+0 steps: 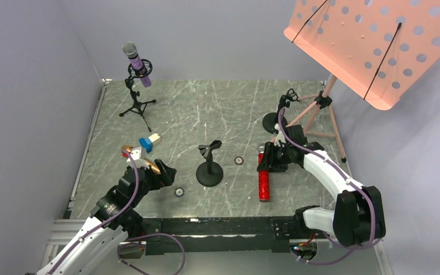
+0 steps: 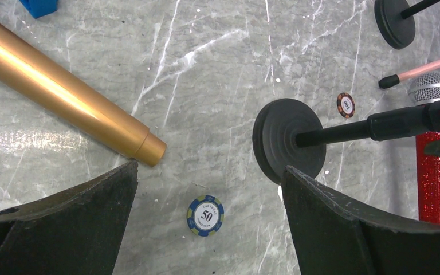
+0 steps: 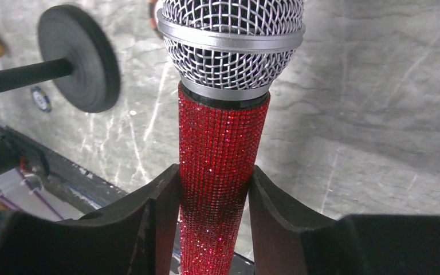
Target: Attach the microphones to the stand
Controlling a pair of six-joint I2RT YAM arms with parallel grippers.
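You have a red glitter microphone [image 3: 215, 172] with a silver mesh head, a plain gold microphone [image 2: 63, 86] and a purple microphone [image 1: 139, 64]. Your surface [image 1: 217, 103] is grey marble, veined white. The round-base stand [image 2: 289, 140] is black, and the chip [image 2: 205, 215] is blue and cream.

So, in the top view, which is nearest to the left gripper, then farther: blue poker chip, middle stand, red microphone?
1. blue poker chip, just right of the left gripper.
2. middle stand, table centre.
3. red microphone, right side.
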